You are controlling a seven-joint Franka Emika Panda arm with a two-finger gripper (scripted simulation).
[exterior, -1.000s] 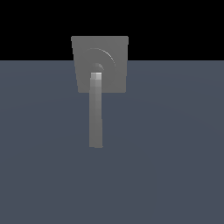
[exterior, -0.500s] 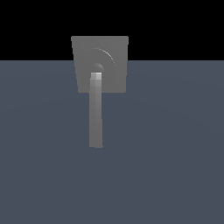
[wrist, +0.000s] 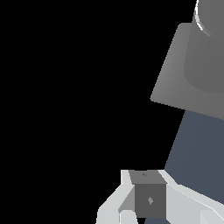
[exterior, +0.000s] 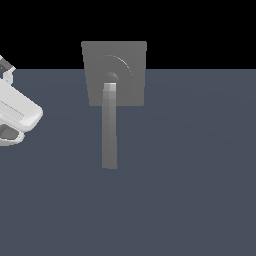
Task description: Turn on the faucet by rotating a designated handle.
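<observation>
We see the faucet (exterior: 131, 87) as a flat grey square plate with raised round rings, standing at the far edge of the blue-grey table (exterior: 190, 180), its upper part set against the black background. From the middle of the rings the handle (exterior: 109, 135) reaches toward the camera in the exterior view: a long, narrow, straight grey bar whose paler square end sits at the centre of the plate, while its other end lies well below the plate's lower edge in that view.

At the exterior view's left edge, part of the glossy white robot arm (exterior: 17, 112) shows, well apart from both the faucet and the handle and touching neither.

In the wrist view, a corner of the faucet (wrist: 192, 74) plate fills the upper right of the picture, with a strip of the table (wrist: 199, 148) beneath it. At the bottom of that picture we make out part of the claw (wrist: 146, 199), white with a grey block in it, but we cannot tell whether it is open or closed
</observation>
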